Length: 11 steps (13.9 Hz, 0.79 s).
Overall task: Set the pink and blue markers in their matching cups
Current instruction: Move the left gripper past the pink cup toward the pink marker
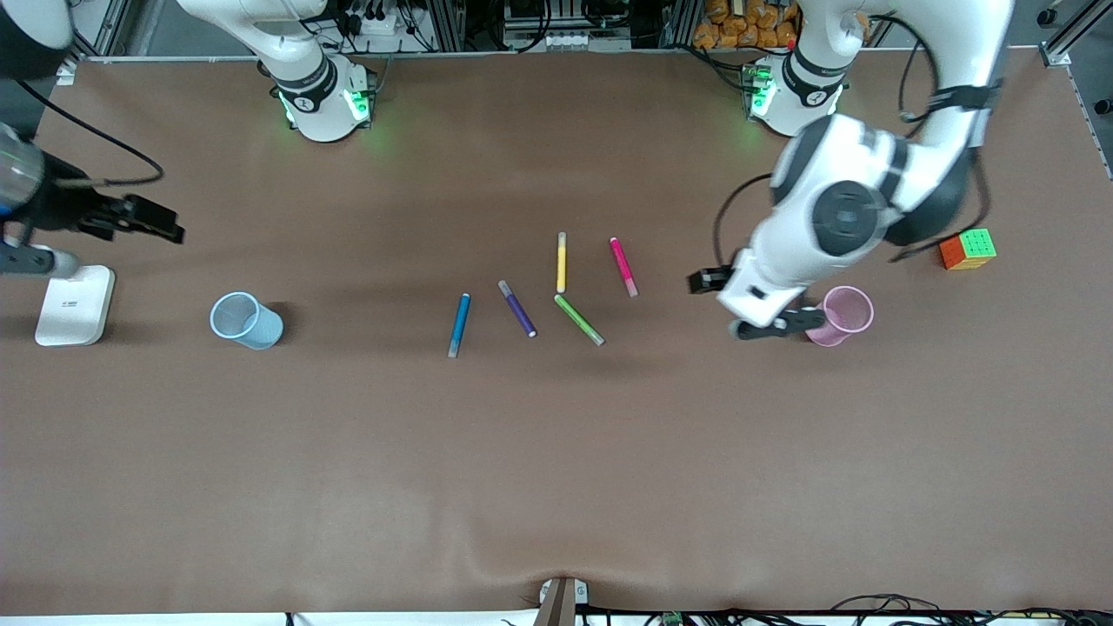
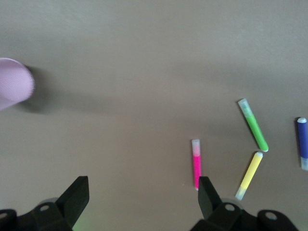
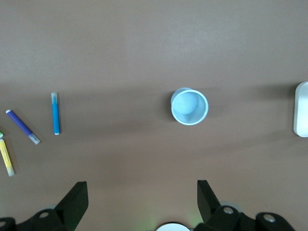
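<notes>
Nothing grasped yet — both hands are wide open and empty, fingers spread in each wrist view. Left hand hangs over the worktop just beside the pink cup, between that cup and the pen cluster; likely staged there to go for the pink marker. Right hand is up over the right arm's end of the worktop, near the white box and the blue cup — judged waiting or lining up for the blue marker. Both cups stand upright, well apart, one at each end, so each arm serves its own colour. Pink marker lies flat, long axis near-vertical in the front view, pale end nearer the front camera. Blue marker also flat, slightly tilted, grey end nearer the camera, closest pen to the blue cup. Between them: purple pen, yellow pen, green pen, all distractors. Rubik's cube sits beside the pink cup, unused.
</notes>
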Motion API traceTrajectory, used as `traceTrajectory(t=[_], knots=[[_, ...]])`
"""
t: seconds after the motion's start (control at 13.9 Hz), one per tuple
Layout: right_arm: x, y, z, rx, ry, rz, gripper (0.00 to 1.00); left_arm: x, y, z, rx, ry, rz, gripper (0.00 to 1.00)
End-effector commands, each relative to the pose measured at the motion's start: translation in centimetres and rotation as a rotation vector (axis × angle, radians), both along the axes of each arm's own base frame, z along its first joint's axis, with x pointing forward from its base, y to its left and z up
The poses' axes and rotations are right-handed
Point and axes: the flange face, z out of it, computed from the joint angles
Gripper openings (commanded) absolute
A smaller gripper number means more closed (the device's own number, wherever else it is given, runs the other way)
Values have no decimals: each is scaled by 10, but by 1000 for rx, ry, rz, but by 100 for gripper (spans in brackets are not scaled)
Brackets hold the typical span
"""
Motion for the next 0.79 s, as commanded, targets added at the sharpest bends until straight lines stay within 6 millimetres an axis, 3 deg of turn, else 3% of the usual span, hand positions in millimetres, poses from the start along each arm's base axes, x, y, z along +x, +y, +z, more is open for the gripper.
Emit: traceTrajectory(t=[0.0,0.22,0.43,0.72], knots=[[5,17,-6,-11,2,-31,100,-11,-19,-36,13,-12,35,100],[10,17,-17,-12,8,-33,100,-39,-57,-82,6,-35,52,100],[16,20,-31,-9,-13,-31,100,-43,-66,-108,12,-21,77,100],[36,34,-67,-8,-10,-14,100,-61,-93,-154,10,-22,104,100]])
